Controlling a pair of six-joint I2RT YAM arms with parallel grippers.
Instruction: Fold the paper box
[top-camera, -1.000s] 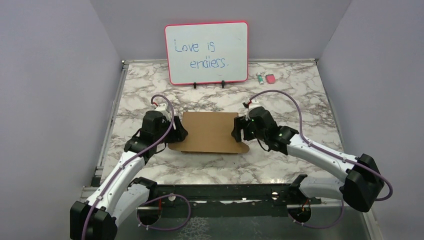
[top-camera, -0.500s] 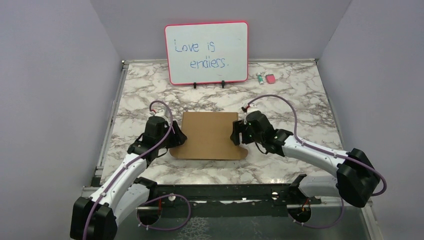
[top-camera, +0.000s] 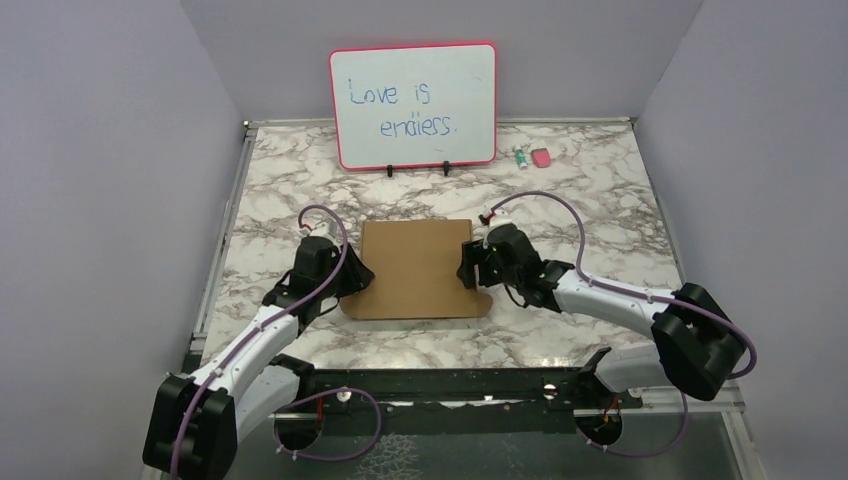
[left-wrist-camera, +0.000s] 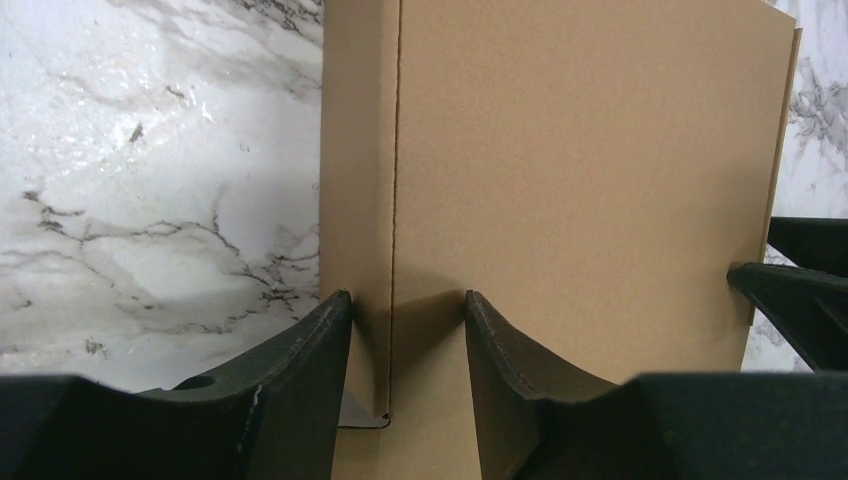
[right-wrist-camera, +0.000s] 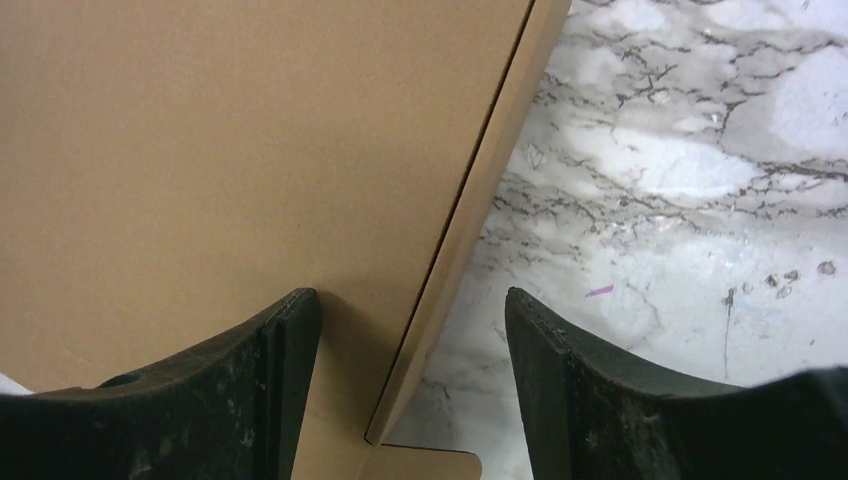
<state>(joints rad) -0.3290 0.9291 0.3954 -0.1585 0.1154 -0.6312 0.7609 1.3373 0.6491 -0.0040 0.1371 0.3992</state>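
- While weighing the next fold, look first to the paper box (top-camera: 417, 268): plain brown cardboard lying flat in the middle of the marble table (top-camera: 600, 200), nearer the arm bases than the whiteboard (top-camera: 413, 105) at the far edge.
- Seems longer from left to right than from near to far; hence long axis across the table, one short end toward each arm.
- Flanked by the left gripper (top-camera: 352, 277) at the left end and the right gripper (top-camera: 470, 265) at the right end. About equally near, each right at its own edge of the cardboard.
- Seen from the left wrist: fingers (left-wrist-camera: 290, 400) roughly half spread, astride a crease (left-wrist-camera: 397, 150) that parts a narrow side strip (left-wrist-camera: 358, 150) from the main panel. Nothing pinched between them. Cannot tell whether the tips press on the board or hang just above it.
- Seen from the right wrist: fingers (right-wrist-camera: 570, 390) spread wide, one over the panel, the other over bare marble, with the box's right edge (right-wrist-camera: 480, 180) running between them. Holding nothing.
- Rounded tab (right-wrist-camera: 420, 465) poking out at the near right corner, just beside that edge.
- Likely hinge of the coming move: the side strip lying outward of its crease, on the left arm's side, so probably the left arm's to lift or tuck while the right steadies the far end.
- Probable risk: light cardboard sliding on smooth marble if pushed from one end alone.
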